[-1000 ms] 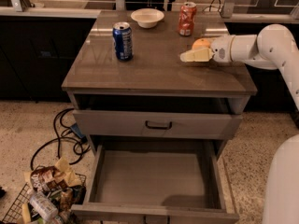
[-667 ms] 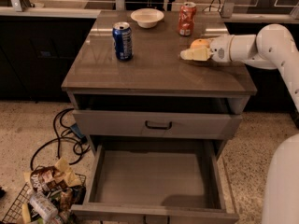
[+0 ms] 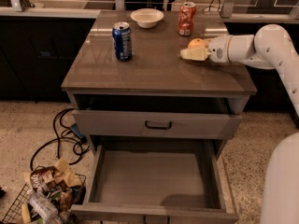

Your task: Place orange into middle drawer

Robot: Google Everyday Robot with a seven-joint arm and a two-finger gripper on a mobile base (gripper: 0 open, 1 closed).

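The orange sits on the brown tabletop near its right edge, just in front of the red-orange soda can. My gripper reaches in from the right on the white arm, level with the orange, and covers its lower front side. The middle drawer is pulled out below, with a bare floor and nothing in it.
A blue soda can and a white bowl stand on the tabletop. A shut drawer with a black handle sits above the open one. Black cables and a wire basket of snack packs lie on the floor at left.
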